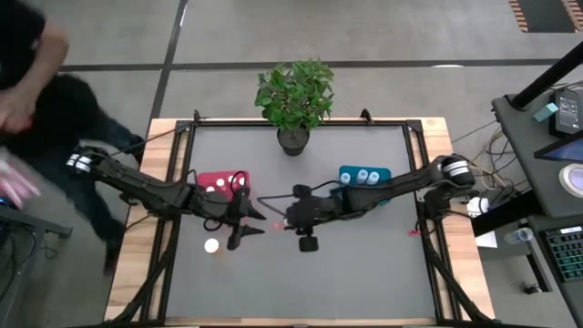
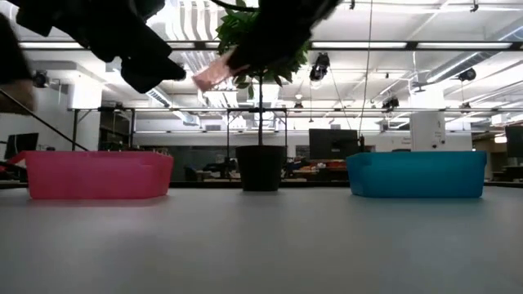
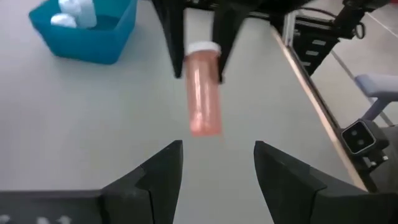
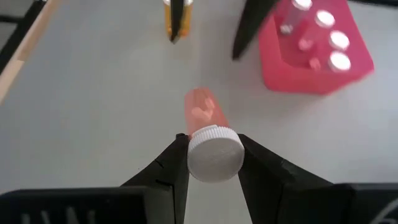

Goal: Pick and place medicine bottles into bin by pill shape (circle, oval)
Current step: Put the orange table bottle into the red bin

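Observation:
An orange medicine bottle (image 4: 202,112) with a white cap hangs over the table's middle, my right gripper (image 4: 213,163) shut on it. The bottle's body (image 3: 204,93) points toward my left gripper (image 3: 217,165), which stands open just short of it with nothing between its fingers. The red bin (image 1: 221,185) at the left holds several bottles (image 4: 329,40). The teal bin (image 1: 364,178) at the right holds some as well (image 3: 74,12). One more bottle (image 1: 211,244) stands on the table in front of the red bin. My right gripper pinches the bottle's white cap (image 4: 214,152) between its two fingers, one on each side. The fingers come from the table's right, slanting down. The bottle sticks out beyond the fingertips along their line, lifted clear of the table.
A black pot with a green plant (image 1: 293,137) stands at the far edge between the bins. Wooden rails (image 1: 435,228) frame the grey table. A person (image 1: 27,55) stands beyond the table's far left corner. Bare table lies toward the near edge.

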`<state>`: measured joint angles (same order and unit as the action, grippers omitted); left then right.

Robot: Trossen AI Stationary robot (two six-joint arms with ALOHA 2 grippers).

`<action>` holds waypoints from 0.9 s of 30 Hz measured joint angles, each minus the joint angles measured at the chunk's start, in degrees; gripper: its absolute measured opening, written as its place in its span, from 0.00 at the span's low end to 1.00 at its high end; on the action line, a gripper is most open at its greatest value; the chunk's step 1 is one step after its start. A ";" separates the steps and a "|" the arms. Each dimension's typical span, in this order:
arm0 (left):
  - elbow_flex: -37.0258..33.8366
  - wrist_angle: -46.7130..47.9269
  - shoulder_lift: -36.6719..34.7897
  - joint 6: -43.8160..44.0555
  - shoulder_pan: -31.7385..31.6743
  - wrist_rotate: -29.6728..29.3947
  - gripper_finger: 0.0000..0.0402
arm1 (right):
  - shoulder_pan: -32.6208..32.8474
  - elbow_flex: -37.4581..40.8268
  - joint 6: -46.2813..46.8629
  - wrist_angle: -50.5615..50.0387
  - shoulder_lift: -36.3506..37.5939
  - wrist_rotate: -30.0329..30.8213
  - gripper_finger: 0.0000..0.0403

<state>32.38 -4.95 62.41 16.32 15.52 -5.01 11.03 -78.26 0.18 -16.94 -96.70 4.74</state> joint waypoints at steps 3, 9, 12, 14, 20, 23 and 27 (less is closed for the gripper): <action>-0.10 -0.07 0.14 1.05 0.23 -0.05 0.45 | 0.00 -4.65 -2.78 -1.57 -3.48 -0.16 0.27; -0.17 -0.06 2.17 1.40 0.23 -0.05 0.45 | 0.00 -11.62 -6.05 -3.83 -7.94 -0.17 0.27; -0.17 -0.79 4.06 1.45 0.24 -0.05 0.45 | -0.18 -13.58 -7.28 -3.98 -8.96 -0.14 0.27; -0.19 -0.67 5.10 1.46 0.29 -0.05 0.45 | -0.30 -14.50 -8.03 -3.92 -9.43 -0.10 0.27; -0.15 -1.00 6.17 1.39 0.29 -0.08 0.45 | -0.63 -15.89 -10.18 -6.04 -10.06 -0.14 0.27; -0.15 -1.25 5.82 1.39 0.27 -0.24 0.44 | -0.68 -15.86 -10.57 -6.20 -10.04 -0.13 0.27; -0.15 -1.42 5.14 1.35 0.25 -1.29 0.36 | -0.68 -16.09 -10.84 -6.88 -10.02 -0.06 0.27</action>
<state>32.23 -6.37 67.55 17.68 15.77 -6.30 10.35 -94.36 -10.66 -23.82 -106.72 4.69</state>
